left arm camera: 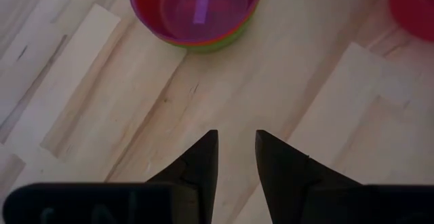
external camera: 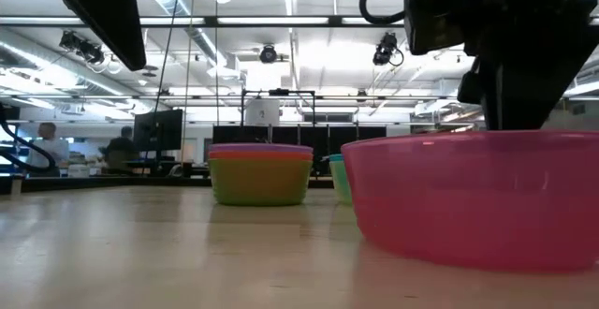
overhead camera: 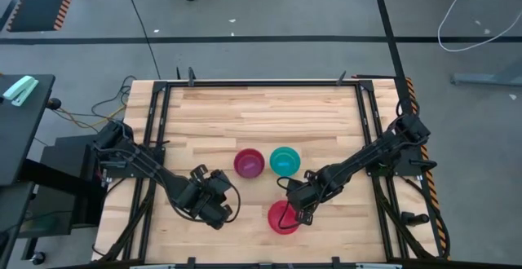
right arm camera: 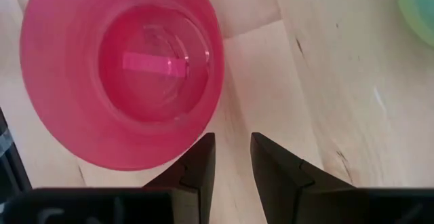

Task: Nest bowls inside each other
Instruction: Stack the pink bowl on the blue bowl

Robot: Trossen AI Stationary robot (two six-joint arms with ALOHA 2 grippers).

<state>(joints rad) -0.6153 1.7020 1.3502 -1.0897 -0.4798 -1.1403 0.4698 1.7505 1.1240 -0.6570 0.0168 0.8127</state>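
Observation:
A stack of nested bowls [overhead camera: 249,162] rests on its base near the table's middle. Its purple bowl [left arm camera: 194,10] sits on top, with orange and yellow-green rims below it [external camera: 260,173]. A teal-green bowl [overhead camera: 285,160] stands on the table just right of the stack. A single pink bowl [overhead camera: 283,217] stands upright near the near edge. My right gripper [overhead camera: 295,209] is at the pink bowl's right far rim, fingers almost together [right arm camera: 232,142]. My left gripper [overhead camera: 227,197] hovers over bare wood left of the pink bowl, fingers almost together [left arm camera: 236,139]. My right gripper points down beside the pink bowl's rim [right arm camera: 193,146]. One fingertip [right arm camera: 203,142] stands right at that rim. Whether it touches the rim, I cannot tell. The bowl stands flat on the table.
Black rails [overhead camera: 159,114] run along the table's left and right sides and its far edge. Bare wood [overhead camera: 261,114] lies between the bowls and the far edge. In the low view, people show far off in the room behind the table.

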